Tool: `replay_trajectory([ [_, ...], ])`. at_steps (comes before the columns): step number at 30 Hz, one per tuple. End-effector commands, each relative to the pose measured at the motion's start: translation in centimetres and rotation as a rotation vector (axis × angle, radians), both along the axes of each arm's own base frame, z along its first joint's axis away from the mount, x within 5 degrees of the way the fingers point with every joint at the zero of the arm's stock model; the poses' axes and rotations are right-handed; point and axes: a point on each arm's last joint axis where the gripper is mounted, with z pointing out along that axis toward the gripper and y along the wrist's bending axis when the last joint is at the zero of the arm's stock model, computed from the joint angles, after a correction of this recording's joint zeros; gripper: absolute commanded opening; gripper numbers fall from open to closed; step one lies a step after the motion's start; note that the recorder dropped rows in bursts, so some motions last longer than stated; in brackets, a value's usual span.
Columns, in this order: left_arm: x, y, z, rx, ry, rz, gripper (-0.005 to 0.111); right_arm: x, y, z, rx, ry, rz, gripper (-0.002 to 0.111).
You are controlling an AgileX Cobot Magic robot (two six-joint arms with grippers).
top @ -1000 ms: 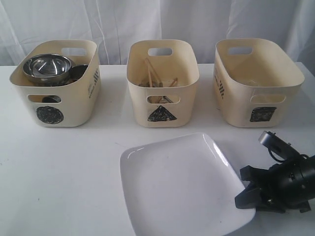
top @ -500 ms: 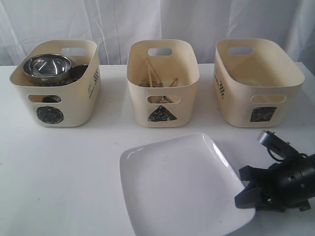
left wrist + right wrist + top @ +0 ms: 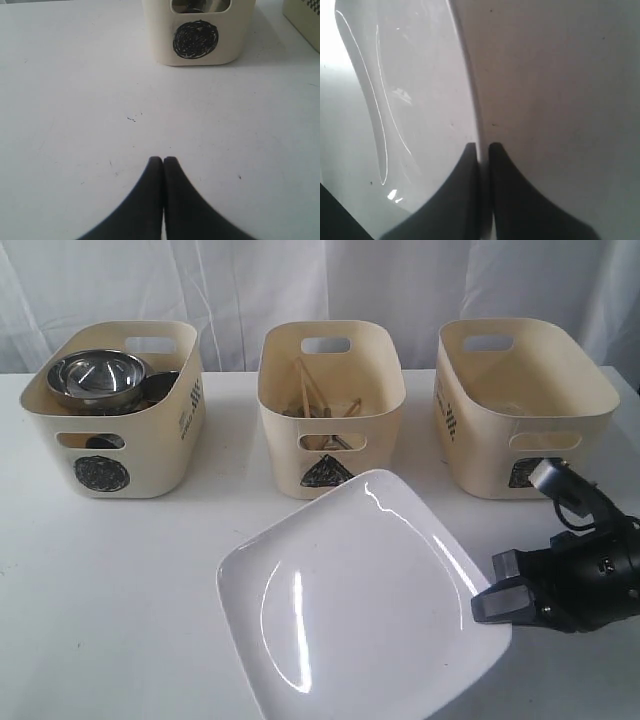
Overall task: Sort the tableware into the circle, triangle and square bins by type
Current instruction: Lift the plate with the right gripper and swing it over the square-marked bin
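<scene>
While the right gripper (image 3: 482, 149) pinches the right rim of the white square plate (image 3: 350, 590), fingers nearly together with only the rim between them, the plate sits tilted at the near middle of the table (image 3: 120, 590). Cannot tell if any corner touches the table. Far side, three cream bins in a row. The square bin (image 3: 480, 440) is far right, just beyond the right gripper. The triangle bin (image 3: 285, 445) is far middle, just beyond the plate, and holds wooden chopsticks (image 3: 305, 390) leaning upright plus some dark metal pieces too dim to name. The circle bin (image 3: 150, 455) is far left and holds a steel bowl (image 3: 97, 375) up near the rim, with another steel item beside it, mostly hidden. The left gripper (image 3: 163, 162) has its fingers pressed together, holding nothing, over bare table near the circle bin.
</scene>
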Motion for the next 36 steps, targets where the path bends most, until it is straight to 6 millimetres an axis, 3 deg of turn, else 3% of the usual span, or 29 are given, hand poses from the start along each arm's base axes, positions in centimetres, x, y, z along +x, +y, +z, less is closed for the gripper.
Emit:
replay_trajectory([
  [1, 0.0, 0.0, -0.1, -0.002, -0.001, -0.006, 0.0, -0.4, 0.5, 1.1, 0.039, -0.04, 0.049, 0.0],
  [9, 0.0, 0.0, -0.1, -0.002, -0.001, -0.006, 0.0, -0.3, 1.2, 2.5, 0.165, -0.053, 0.062, 0.0],
  [18, 0.0, 0.0, -0.1, -0.002, -0.001, -0.006, 0.0, 2.4, 1.8, 7.3, 0.479, -0.206, -0.008, 0.0],
  [22, 0.0, 0.0, -0.1, -0.002, -0.001, -0.006, 0.0, 5.2, 1.0, 11.3, 0.629, -0.375, -0.147, 0.0],
  [25, 0.0, 0.0, -0.1, -0.002, -0.001, -0.006, 0.0, 7.4, -0.7, 13.6, 0.546, -0.447, -0.266, 0.0],
  [29, 0.0, 0.0, -0.1, -0.002, -0.001, -0.006, 0.0, 8.7, -3.5, 15.8, 0.483, -0.535, -0.381, 0.0],
  [36, 0.0, 0.0, -0.1, -0.002, -0.001, -0.006, 0.0, 9.1, -10.0, 17.2, 0.354, -0.608, -0.688, 0.0],
])
